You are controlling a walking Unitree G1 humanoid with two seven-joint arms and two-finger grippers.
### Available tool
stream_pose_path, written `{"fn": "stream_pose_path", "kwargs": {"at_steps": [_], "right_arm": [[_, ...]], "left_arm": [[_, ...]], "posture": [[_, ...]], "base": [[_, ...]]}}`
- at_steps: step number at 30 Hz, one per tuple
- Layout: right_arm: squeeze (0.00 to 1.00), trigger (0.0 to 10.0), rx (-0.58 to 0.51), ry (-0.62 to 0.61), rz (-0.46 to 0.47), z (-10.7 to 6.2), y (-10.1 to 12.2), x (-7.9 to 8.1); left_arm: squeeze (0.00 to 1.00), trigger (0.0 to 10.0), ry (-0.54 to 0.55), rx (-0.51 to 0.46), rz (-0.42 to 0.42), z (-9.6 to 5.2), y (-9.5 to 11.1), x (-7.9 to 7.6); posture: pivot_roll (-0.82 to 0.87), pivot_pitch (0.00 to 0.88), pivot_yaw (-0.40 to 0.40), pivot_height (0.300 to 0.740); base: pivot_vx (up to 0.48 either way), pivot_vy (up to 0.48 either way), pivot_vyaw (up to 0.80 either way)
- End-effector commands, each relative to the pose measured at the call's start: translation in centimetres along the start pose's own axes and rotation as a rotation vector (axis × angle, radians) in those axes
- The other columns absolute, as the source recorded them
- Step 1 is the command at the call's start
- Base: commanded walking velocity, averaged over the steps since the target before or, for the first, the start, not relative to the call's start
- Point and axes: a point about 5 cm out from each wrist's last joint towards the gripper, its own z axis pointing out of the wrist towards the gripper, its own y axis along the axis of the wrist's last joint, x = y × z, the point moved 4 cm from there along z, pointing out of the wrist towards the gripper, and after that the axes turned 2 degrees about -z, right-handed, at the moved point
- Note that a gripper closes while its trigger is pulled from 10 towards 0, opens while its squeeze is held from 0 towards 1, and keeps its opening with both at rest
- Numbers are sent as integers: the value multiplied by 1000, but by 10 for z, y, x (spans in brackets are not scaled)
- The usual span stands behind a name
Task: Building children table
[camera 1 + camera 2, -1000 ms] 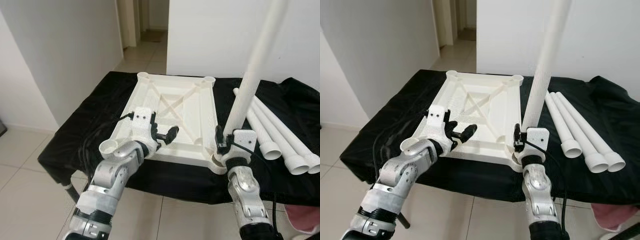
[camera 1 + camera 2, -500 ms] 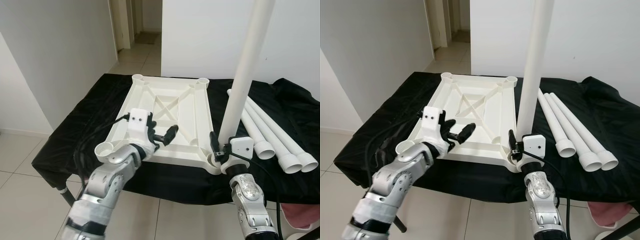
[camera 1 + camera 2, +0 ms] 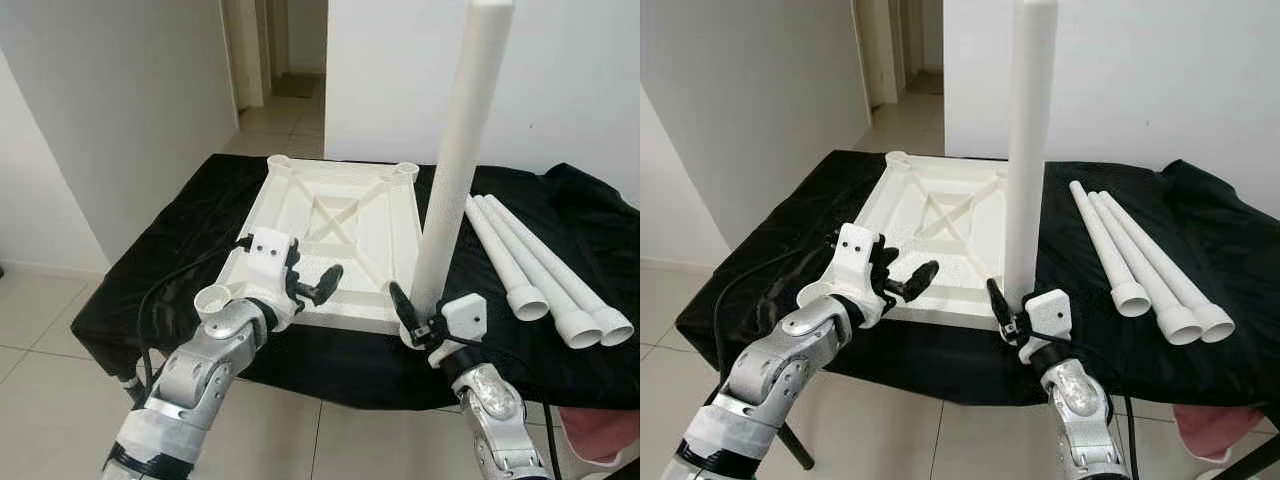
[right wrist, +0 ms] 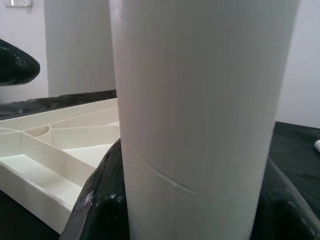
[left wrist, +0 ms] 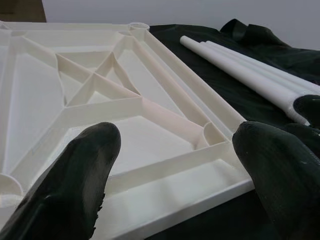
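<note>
Leg-fitting step: the right gripper (image 3: 415, 318) clasps an upright leg (image 3: 455, 170) at the near right socket of the inverted tabletop (image 3: 340, 225). The left gripper (image 3: 305, 283), fingers wide and empty, hovers over the near left edge. Next, the leg likely needs pressing straight down to seat.

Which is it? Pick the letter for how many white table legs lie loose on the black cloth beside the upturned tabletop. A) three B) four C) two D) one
A: three loose legs lie side by side on the black cloth, while the right hand holds a fourth leg upright at the tabletop's corner.
</note>
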Motion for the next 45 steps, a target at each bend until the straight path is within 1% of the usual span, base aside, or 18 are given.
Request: {"fn": "stream_pose_path", "kwargs": {"at_steps": [1, 4, 6, 8, 14, 18, 22, 24, 26, 27, 29, 30, 32, 35, 36, 41, 44, 45], "right_arm": [[0, 10000, 131, -11, 70, -11, -31, 3], [0, 10000, 153, -52, 122, -6, -36, -2], [0, 10000, 138, -97, 218, 2, -32, -5], [0, 10000, 126, -112, 258, 6, -29, -6], [0, 10000, 96, -125, 307, 10, -21, -9], [0, 10000, 155, -163, 318, 7, -31, -21], [0, 10000, 156, -208, 370, 8, -33, -33], [0, 10000, 156, -208, 370, 8, -33, -33], [0, 10000, 155, -199, 297, 9, -30, -38], [0, 10000, 155, -199, 297, 9, -30, -38], [0, 10000, 152, -152, 223, 8, -25, -36], [0, 10000, 152, -152, 223, 8, -25, -36], [0, 10000, 151, -99, 175, 8, -23, -31], [0, 10000, 153, -83, 164, 8, -23, -29], [0, 10000, 149, -38, 105, 9, -23, -25], [0, 10000, 152, 14, 11, 4, -26, -19], [0, 10000, 154, 29, -11, 3, -27, -17], [0, 10000, 158, 22, -1, -2, -31, -15]], "left_arm": [[0, 10000, -186, 16, -6, -3, -3, -17], [0, 10000, -175, 16, -7, -4, -3, -16], [0, 10000, -169, 9, -22, -5, -1, -16], [0, 10000, -168, 4, -22, -6, 0, -16], [0, 10000, -178, 16, -24, -7, -4, -19], [0, 10000, -125, -3, 7, -3, -8, -16], [0, 10000, -91, -23, -1, 0, -2, -7], [0, 10000, -91, -23, -1, 0, -2, -7], [0, 10000, -90, -32, 2, -1, 1, -4], [0, 10000, -90, -32, 2, -1, 1, -4], [0, 10000, -99, -35, -8, -3, 2, -4], [0, 10000, -99, -35, -8, -3, 2, -4], [0, 10000, -88, -40, -10, -3, 3, -2], [0, 10000, -80, -45, -5, -2, 3, -1], [0, 10000, -82, -49, -3, -2, 3, -1], [0, 10000, -79, -56, 7, -4, 5, 1], [0, 10000, -74, -56, 11, -6, 5, 2], [0, 10000, -56, -51, 11, -10, 3, 5]], "posture": [[-9, 116, 57, 740], [1, 119, 56, 740], [3, 126, 58, 740], [3, 126, 58, 740], [4, 106, 36, 740], [-12, 87, 22, 740], [-18, 78, 13, 740], [-18, 78, 13, 740], [-15, 71, 0, 740], [-15, 71, 0, 740], [-17, 70, 1, 740], [-17, 70, 1, 740], [-19, 69, 2, 740], [-19, 67, 1, 740], [-11, 69, -5, 740], [-1, 75, -9, 740], [2, 79, -11, 740], [12, 87, -10, 740]], "base": [[0, 0, 0], [0, 0, 0], [0, 0, 0], [0, 0, 0], [0, 0, 0], [0, 0, 0], [0, 0, 0], [0, 0, 0], [0, 0, 0], [0, 0, 0], [0, 0, 0], [0, 0, 0], [0, 0, 0], [0, 0, 0], [0, 0, 0], [0, 0, 0], [0, 0, 0], [0, 0, 0]]}}
